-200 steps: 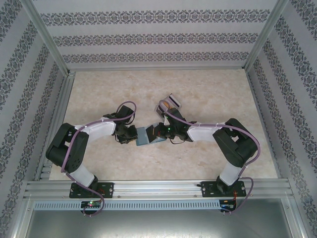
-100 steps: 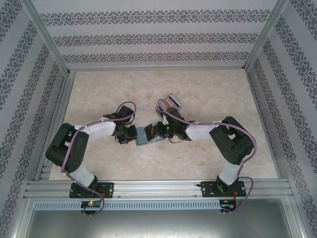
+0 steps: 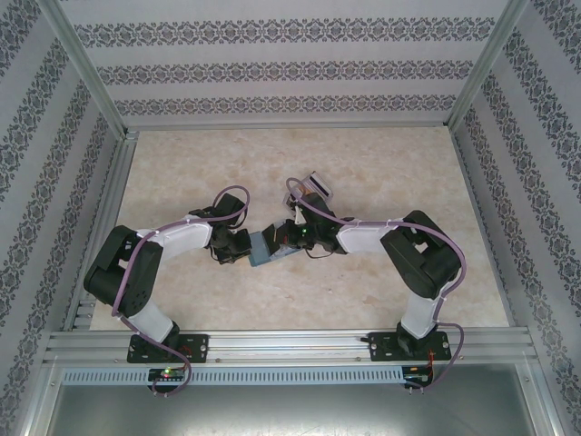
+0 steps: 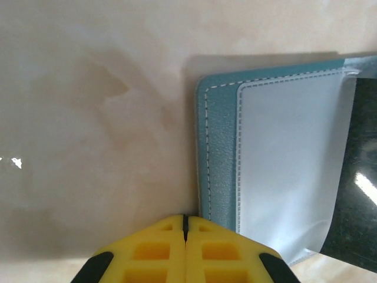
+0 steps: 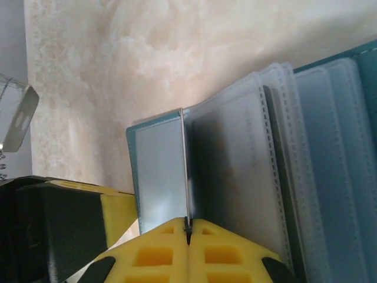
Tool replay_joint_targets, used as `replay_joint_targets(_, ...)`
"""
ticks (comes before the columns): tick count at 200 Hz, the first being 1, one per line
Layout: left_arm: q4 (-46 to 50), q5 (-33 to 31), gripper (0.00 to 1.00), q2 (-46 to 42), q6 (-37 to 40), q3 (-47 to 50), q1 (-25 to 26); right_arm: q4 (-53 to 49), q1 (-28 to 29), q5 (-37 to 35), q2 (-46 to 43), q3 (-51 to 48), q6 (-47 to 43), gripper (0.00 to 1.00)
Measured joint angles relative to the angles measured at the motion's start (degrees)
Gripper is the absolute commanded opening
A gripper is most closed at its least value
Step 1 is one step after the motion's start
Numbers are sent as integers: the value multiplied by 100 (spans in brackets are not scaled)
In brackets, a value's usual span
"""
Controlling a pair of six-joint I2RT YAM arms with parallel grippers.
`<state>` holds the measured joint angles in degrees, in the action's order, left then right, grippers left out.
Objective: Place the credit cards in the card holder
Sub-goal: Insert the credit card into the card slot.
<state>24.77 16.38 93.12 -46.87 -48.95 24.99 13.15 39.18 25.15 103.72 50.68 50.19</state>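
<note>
As holder (image 4: 215,153) lies open, dk card (image 5: 230,159) inside

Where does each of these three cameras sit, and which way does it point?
Top: fixed above and behind the arms, looking down on the table; both arms show whole, left gripper and right gripper meeting at the card holder.
Left wrist: on the left arm, looking along its shut yellow fingers at the holder's teal cover.
Right wrist: on the right arm, looking past its fingers, shut on a sleeve, into the open holder.
Shared: all three see the holder; the right wrist also catches the left gripper.
</note>
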Motion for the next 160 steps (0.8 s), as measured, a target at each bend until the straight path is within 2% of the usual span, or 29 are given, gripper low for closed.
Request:
replay_joint_targets(48,2,2,6,2,2,-2,0,-232,13,-44,20,87,-219,10)
replay_joint_targets(115,2,2,6,2,20,-4,0,-1294,216,-422,17,437,-798,34)
replay_joint_targets(160,2,2,6,2,20,-4,0,-1902,260,-680,-79,638,-1128,38)
